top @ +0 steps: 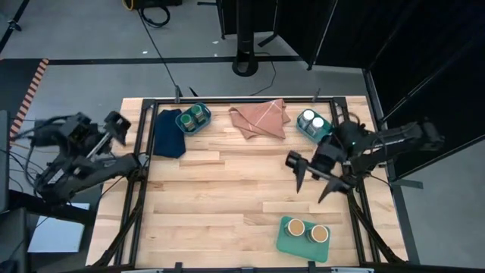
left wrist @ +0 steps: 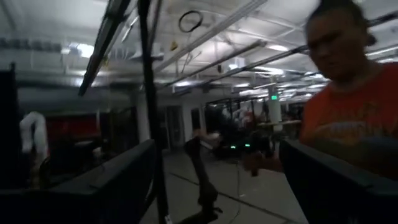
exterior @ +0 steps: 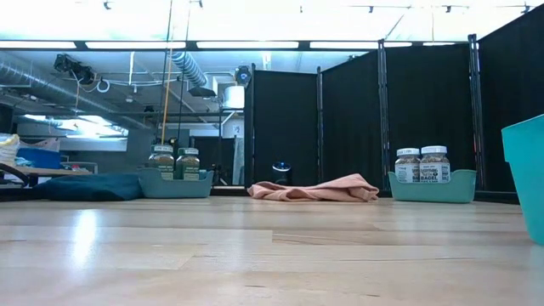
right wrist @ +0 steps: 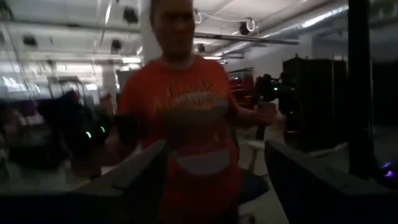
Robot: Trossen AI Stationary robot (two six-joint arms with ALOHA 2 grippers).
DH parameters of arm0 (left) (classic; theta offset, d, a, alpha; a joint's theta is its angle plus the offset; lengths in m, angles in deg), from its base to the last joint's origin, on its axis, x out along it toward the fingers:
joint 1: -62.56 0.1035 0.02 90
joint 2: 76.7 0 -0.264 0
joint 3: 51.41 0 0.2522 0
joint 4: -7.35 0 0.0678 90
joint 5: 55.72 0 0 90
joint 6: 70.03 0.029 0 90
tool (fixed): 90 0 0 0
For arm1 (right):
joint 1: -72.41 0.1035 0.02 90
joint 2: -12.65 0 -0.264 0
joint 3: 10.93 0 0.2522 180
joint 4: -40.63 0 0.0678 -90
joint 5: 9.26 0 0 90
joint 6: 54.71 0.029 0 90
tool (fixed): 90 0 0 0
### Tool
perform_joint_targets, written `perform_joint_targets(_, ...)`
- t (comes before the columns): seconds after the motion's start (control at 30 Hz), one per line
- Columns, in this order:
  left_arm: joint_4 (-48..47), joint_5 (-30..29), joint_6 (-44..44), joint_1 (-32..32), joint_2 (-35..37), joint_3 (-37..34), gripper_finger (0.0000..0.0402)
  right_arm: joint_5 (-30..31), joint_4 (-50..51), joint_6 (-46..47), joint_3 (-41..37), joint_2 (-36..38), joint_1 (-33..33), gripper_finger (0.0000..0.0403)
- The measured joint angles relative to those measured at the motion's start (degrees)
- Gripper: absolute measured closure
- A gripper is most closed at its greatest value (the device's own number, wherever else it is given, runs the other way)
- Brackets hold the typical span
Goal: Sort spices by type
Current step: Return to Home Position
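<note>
Two green-lidded jars (top: 195,116) stand in a teal bin (top: 184,126) at the far left; in the low view these jars (exterior: 174,161) show left of centre. Two white-lidded jars (top: 312,120) stand in a teal bin (top: 301,129) at the far right, and the low view shows them too (exterior: 422,163). Two tan-topped jars (top: 307,229) stand on a green tray (top: 286,241) near the front right. My right gripper (top: 314,182) is open, above the table's right part between the white-lidded jars and the tray. My left gripper (top: 115,126) is open, off the table's left edge.
A pink cloth (top: 259,119) lies at the far middle and a dark blue cloth (top: 168,133) next to the left bin. A teal wall (exterior: 527,174) stands close at the low view's right edge. A person in an orange shirt (right wrist: 199,137) stands in front of the table.
</note>
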Motion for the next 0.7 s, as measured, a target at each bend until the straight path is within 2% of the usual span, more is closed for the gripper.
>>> perform_joint_targets(0.07, 2.78, 0.28, 0.10, -0.06, 3.43, -2.70, 0.0055, -1.50, -0.19, 6.43, 0.01, 1.18, -1.98, 0.0128)
perform_joint_targets(0.17, 4.44, 0.78, 5.22, -0.06, 7.46, -5.31, 0.0055, -4.85, -0.33, 16.25, 0.02, 3.99, -5.11, 0.0128)
perform_joint_targets(0.23, 4.30, -1.42, 5.35, -0.06, 9.17, -6.06, 0.0055, -5.30, -2.62, 15.52, 0.04, 6.03, -6.58, 0.0128)
perform_joint_targets(0.3, 4.76, -2.70, 2.33, -0.06, 10.48, -6.34, 0.0055, -6.21, -4.87, 10.96, 0.04, 8.07, -8.05, 0.0128)
perform_joint_targets(0.4, 9.14, -1.95, -0.82, -0.11, 10.94, -6.12, 0.0055, -11.74, -5.55, 6.85, 0.05, 11.78, -9.83, 0.0128)
perform_joint_targets(0.5, 9.22, -0.85, -5.15, -0.28, 10.75, -6.18, 0.0055, -15.35, -5.65, 12.18, -0.66, 16.80, -11.80, 0.0128)
perform_joint_targets(0.63, 4.71, -0.74, -13.55, -0.68, 10.10, -6.20, 0.0055, -12.89, -4.56, 16.68, -3.71, 25.43, -15.31, 0.0128)
perform_joint_targets(0.7, 4.84, 0.20, -14.28, -1.20, 8.77, -6.23, 0.0055, -12.22, -2.10, 17.57, -5.45, 30.52, -17.54, 0.0128)
